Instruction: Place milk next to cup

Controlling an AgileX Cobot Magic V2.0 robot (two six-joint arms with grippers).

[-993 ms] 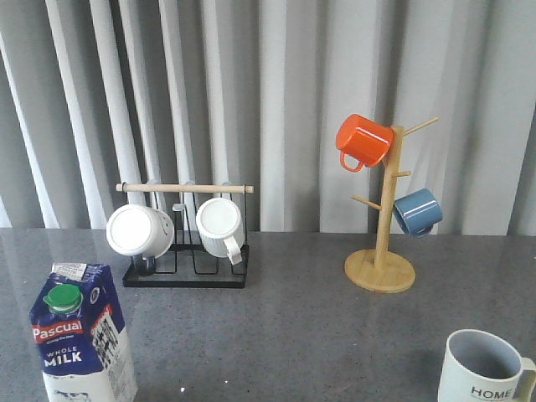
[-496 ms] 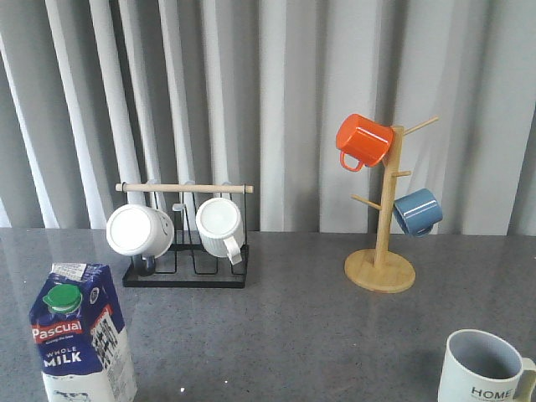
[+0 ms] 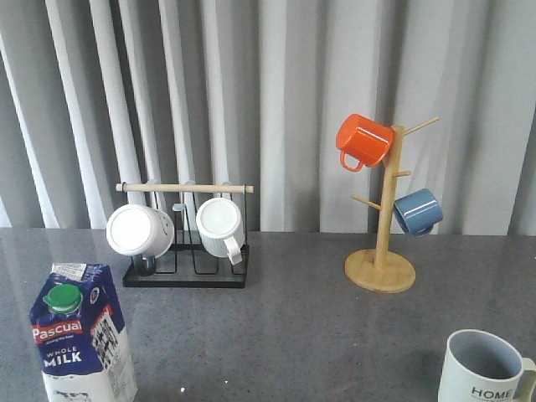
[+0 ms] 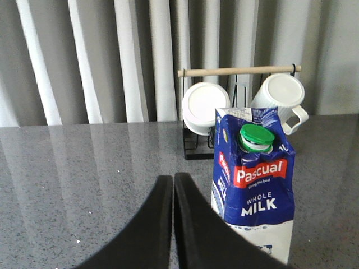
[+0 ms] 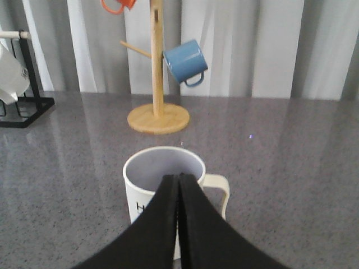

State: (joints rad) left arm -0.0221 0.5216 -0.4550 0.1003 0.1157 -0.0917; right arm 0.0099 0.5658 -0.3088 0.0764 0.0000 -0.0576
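**Two closed tools, one carton still to be picked up**

Two risks stand out. The tall dark-blue and white gable-top milk carton (image 4: 252,190) with its green round cap (image 4: 257,137) is narrow and high, so a grip taken near the top, or a sideways nudge from a shut finger, could tip it on the grey speckled bench (image 3: 310,327). The second risk lies at the far end of the move: the carton must travel across the bench to the large white mug with the grey-blue inside and black "HOME" lettering (image 3: 484,368), and setting it down too close could knock the mug or catch its white handle (image 5: 217,193).

The left tool (image 4: 173,185) has its black fingers pressed together with no gap between them, and it holds nothing. The carton stands upright just beside it, to one side of the fingertips rather than between them, so the fingers would have to spread and shift across before any grasp. The black wire rack with white mugs (image 4: 241,103) sits beyond the carton.

The right tool (image 5: 178,185) is likewise fully closed and empty. The mug stands directly ahead of its tips, partly hidden by them; they do not touch the rim. Farther off stands the wooden mug tree (image 5: 157,73) carrying a blue mug (image 5: 184,61).
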